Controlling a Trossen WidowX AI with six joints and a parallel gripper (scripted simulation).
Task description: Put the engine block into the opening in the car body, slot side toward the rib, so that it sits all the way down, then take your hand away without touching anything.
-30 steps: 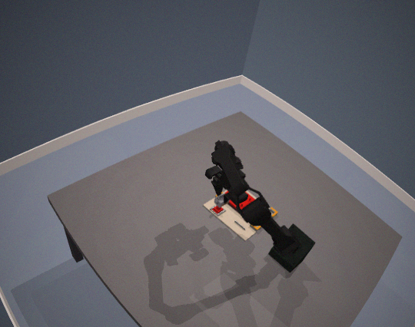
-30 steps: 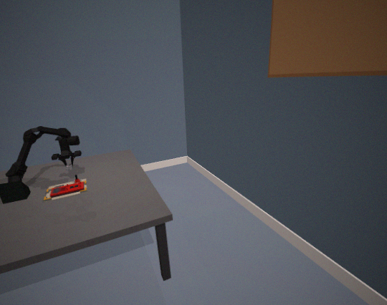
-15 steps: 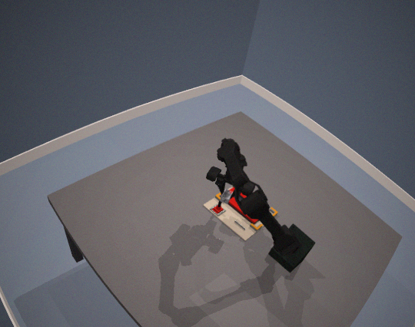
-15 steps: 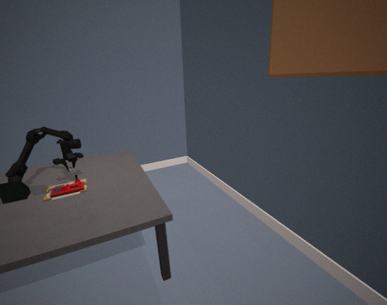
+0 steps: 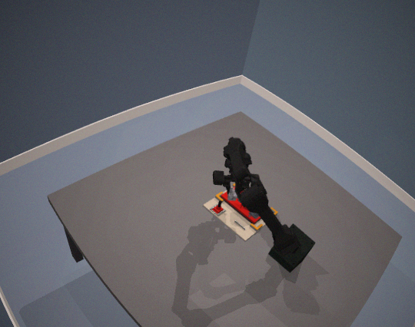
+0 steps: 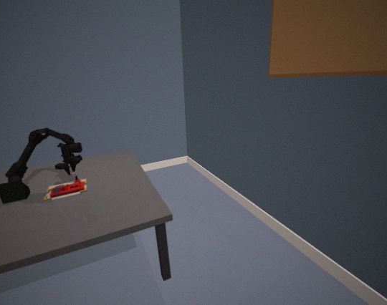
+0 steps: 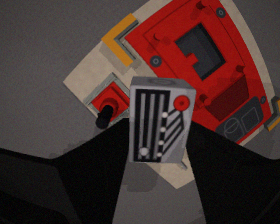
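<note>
My gripper (image 5: 232, 188) (image 6: 74, 173) (image 7: 157, 125) is shut on the engine block and holds it above the board. The engine block (image 7: 152, 107) is a grey box with dark stripes and a red round cap on its top face; its slot cannot be made out. The red car body (image 5: 240, 209) (image 6: 67, 190) (image 7: 163, 24) lies ahead of the block and to its right in the wrist view, turned at an angle to it. Its dark opening (image 7: 210, 56) is empty, with a small red rib (image 7: 190, 59) jutting in from the near left side.
The beige board (image 5: 240, 232) (image 7: 83, 75) carries the car body between yellow corner brackets (image 7: 116, 36) (image 5: 257, 227). A red piece (image 5: 217, 209) (image 7: 107, 97) with an upright black knob (image 7: 104, 117) sits in a square frame just left of the held block. A thin grey strip (image 5: 240, 225) lies on the board.
</note>
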